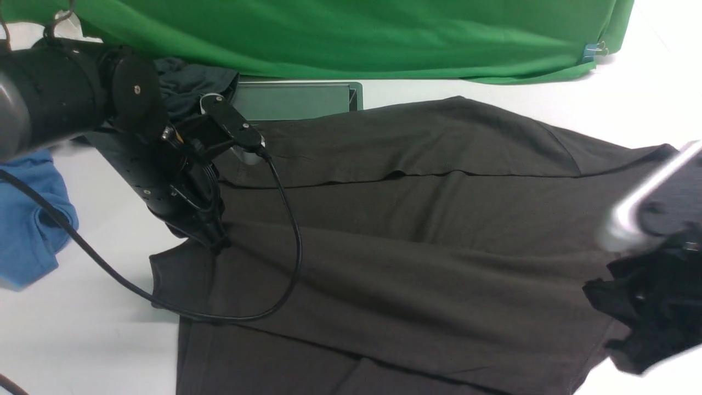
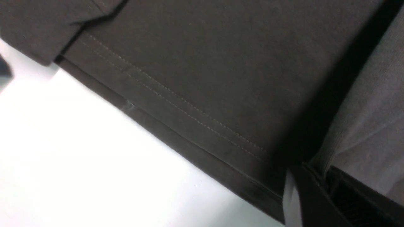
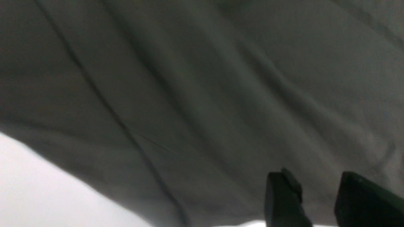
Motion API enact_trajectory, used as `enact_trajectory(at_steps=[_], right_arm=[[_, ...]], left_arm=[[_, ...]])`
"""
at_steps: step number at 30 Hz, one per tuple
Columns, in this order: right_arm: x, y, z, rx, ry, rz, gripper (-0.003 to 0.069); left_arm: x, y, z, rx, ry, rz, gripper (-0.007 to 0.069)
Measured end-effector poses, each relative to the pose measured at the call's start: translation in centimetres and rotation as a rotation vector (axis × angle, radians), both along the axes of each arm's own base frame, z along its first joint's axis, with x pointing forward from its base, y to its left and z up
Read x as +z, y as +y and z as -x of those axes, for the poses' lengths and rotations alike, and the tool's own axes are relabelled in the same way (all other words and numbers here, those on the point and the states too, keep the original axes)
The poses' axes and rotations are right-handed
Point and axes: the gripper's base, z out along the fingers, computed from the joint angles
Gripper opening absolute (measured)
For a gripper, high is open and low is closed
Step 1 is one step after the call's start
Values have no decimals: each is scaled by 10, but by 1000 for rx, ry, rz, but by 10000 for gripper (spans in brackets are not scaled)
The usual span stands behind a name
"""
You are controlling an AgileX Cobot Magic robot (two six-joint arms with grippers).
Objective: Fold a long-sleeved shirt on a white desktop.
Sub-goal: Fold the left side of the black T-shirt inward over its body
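The long-sleeved shirt [image 1: 411, 247] is spread across the white worktop [image 1: 93, 329] and fills most of the front view, with one layer folded over along its far side. The left end effector [image 1: 218, 241] is raised a little above the worktop at the shirt's left edge, jaws together and clamped on the fabric; the stitched hem [image 2: 176, 104] is seen beside it in the left wrist view. The right end effector [image 3: 315, 176] is at the shirt's right side, a gap seen between its fingers against the cloth; whether cloth is gripped cannot be told. A blue garment [image 1: 27, 219] lies at the left, with a slate-grey garment [image 1: 192, 82] and a green backdrop [image 1: 329, 33] behind.
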Motion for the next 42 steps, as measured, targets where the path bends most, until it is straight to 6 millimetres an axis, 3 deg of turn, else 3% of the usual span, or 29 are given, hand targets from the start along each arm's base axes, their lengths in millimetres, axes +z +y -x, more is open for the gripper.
enact_trajectory(at_steps=[4,9,15,22,27,32,35,39,42], right_arm=[[-28,-6,-45,-3,151,104,301],[-50,-9,-92,82,194,120,401],[-82,0,-132,231,188,187,428],[-127,4,-147,282,270,224,428],[-129,6,-151,275,255,215,406],[-128,6,-151,257,257,202,306],[-124,5,-149,251,256,204,283],[-105,4,-145,249,208,198,349],[-104,4,-148,262,173,203,466]], left_arm=[[0,0,2,1,21,-4,24],[-1,0,2,2,27,-5,24],[-1,1,2,-6,26,-8,24],[-1,1,2,-11,25,-19,24],[-1,2,2,-15,24,-28,24],[-1,2,2,-15,24,-28,24],[-1,2,2,-13,27,-23,24],[-1,1,3,-10,33,-19,24],[-1,1,3,-9,35,-15,24]])
